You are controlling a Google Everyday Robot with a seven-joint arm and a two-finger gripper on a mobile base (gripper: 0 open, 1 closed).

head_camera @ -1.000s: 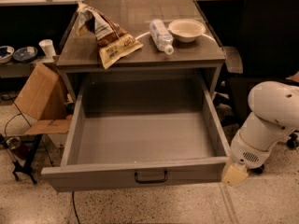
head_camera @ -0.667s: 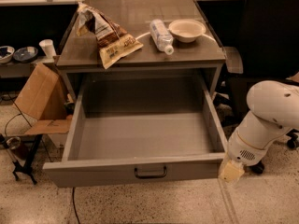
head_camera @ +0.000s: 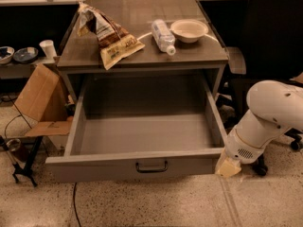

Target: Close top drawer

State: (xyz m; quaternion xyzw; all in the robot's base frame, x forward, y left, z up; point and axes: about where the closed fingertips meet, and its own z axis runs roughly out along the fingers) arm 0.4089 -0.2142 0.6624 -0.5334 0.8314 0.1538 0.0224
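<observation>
Your gripper (head_camera: 229, 167) sits low, out beyond the front right corner of the counter (head_camera: 142, 60), its pale tip against the right end of the top drawer (head_camera: 142, 134)'s front panel. Whether it is open or closed cannot be told from here, and it has nothing in its hold. Behind it the white arm (head_camera: 270, 112) rises to the right.

The drawer is empty and drawn well out past the counter's front edge. Its dark handle (head_camera: 151, 166) is at the centre of the panel.

You are pushing at one end, so the drawer may skew on its runners and bind. Drive straight back toward the counter's front edge, parallel to its side edges, at a slow, steady pace. If the left end lags, shift your contact toward the handle. Keep the arm clear of the drawer's right wall as the gap closes, and stop once the panel is flush under the front edge.

Against the frame a second ago, the front panel lies a little nearer the counter's front edge, and the gripper has gone in with it. The chip bag (head_camera: 110, 37), water bottle (head_camera: 163, 36) and bowl (head_camera: 189, 30) on top lie as they did.
</observation>
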